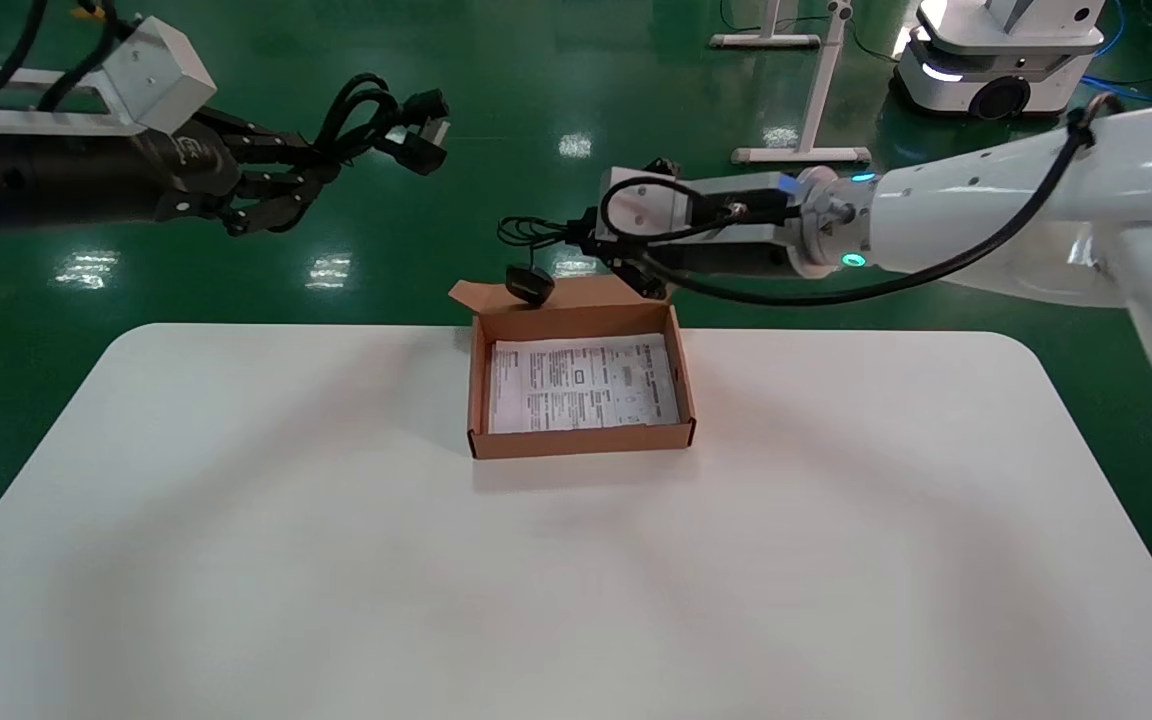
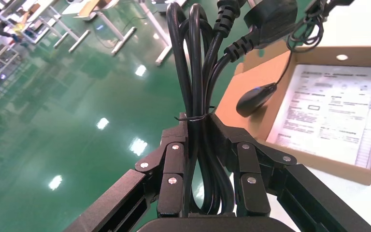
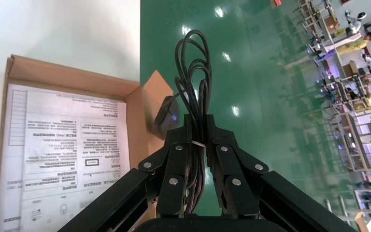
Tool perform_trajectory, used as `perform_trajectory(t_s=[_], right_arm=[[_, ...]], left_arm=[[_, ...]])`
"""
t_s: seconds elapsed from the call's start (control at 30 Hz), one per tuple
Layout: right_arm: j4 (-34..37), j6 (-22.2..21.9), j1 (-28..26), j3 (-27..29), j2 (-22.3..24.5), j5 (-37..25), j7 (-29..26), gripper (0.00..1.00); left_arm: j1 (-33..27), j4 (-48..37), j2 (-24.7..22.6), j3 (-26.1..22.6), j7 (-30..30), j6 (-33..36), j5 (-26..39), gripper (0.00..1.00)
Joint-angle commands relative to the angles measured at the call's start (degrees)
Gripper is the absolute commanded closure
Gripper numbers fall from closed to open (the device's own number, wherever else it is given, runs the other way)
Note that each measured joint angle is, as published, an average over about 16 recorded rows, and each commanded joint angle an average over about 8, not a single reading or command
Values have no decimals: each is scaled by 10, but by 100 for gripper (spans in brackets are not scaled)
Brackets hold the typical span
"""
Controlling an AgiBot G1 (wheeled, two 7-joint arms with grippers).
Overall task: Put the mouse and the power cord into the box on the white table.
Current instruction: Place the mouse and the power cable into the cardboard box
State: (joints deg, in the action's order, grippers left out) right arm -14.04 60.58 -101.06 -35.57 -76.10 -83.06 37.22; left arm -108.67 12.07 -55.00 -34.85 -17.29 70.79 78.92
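Note:
The brown box (image 1: 581,440) sits open at the far middle of the white table (image 1: 236,520), with a white printed sheet in its bottom. My right gripper (image 1: 604,248) is shut on the mouse's bundled thin cable (image 3: 193,72), and the black mouse (image 1: 529,283) dangles from it over the box's far left flap. The right wrist view shows my right gripper (image 3: 195,126) with the mouse (image 3: 166,116) beside the box (image 3: 67,77). High at the far left, off the table, my left gripper (image 1: 321,175) is shut on the coiled power cord (image 1: 386,125). In the left wrist view the power cord (image 2: 195,72) stands between the fingers of my left gripper (image 2: 198,126).
Beyond the table's far edge lies green floor. White stand legs (image 1: 806,150) and a white robot base (image 1: 996,60) stand at the back right. The box's flap lid (image 1: 476,297) sticks up at its far left corner.

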Motion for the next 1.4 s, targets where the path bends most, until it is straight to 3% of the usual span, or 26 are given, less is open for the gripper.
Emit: perform_trajectory(t_s=[0.03,0.4,0.6,1.0,1.07,1.27,1.33,1.4], right_arm=[[5,9,-8,1,4,6,0,100],[6,54,-35,10,36,22,-7,100],[-11,70,-9,0,32,12,-1,100],[-29,20,57,-36,-12,-26,10,100],[-34,12,62,-42,-16,-27,8,87],[-51,-6,68,-68,-18,-25,-12,12],[-56,-10,68,-75,-18,-23,-18,0],[-60,-13,68,-82,-17,-19,-23,0]], left_arm=[[3,-3,-4,0,0,0,-1,100],[15,-10,-13,2,-4,8,-6,100],[20,-7,-15,2,1,13,-7,100],[20,10,-2,-3,17,19,0,100],[20,13,1,-5,20,19,3,100],[23,24,8,-11,33,19,13,100],[24,28,9,-13,37,20,15,100],[26,33,8,-15,39,21,18,100]])
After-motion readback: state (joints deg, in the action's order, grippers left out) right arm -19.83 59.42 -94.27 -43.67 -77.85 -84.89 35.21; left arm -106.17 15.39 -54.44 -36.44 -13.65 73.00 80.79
